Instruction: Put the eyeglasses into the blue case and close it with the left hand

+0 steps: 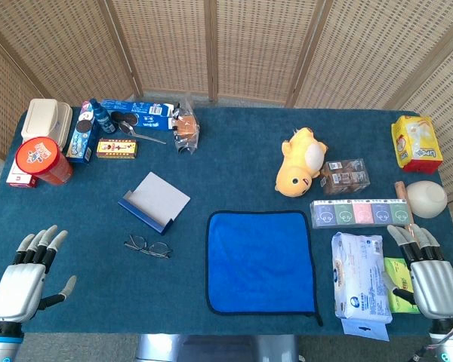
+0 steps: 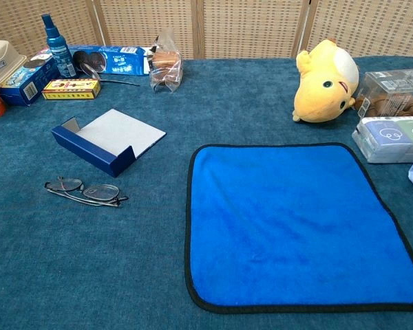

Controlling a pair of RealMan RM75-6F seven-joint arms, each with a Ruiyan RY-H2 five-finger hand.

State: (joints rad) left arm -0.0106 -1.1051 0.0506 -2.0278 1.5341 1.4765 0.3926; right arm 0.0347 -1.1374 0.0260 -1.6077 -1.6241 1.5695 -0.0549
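Teal carpet-like fabric covers the tabletop (image 1: 234,151) where nothing of the task appears begun: the eyeglasses (image 2: 83,191) lie folded on the cloth, just in front of the blue case (image 2: 107,143), which sits open with its white lining up. The left robot hand (image 1: 26,275) hovers at the near left edge, released, fingers spread and holding nothing; it shows only in the head view. The right robot hand (image 1: 430,275) hovers at the near right edge beside a pack of wipes (image 1: 360,275), likewise empty with fingers apart.

By the look of it, the step in hand is the opening reach. The left robot hand lies near the eyeglasses, off to their left and closer to the robot, with bare fabric between. The next move likely calls for a reach forward and right, then a fine pinch on the thin wire frame, which lies flat and may be hard to lift. Whether the temples are fully folded is hard to tell. A blue cloth (image 2: 296,220) lies to the right, well apart from the case.
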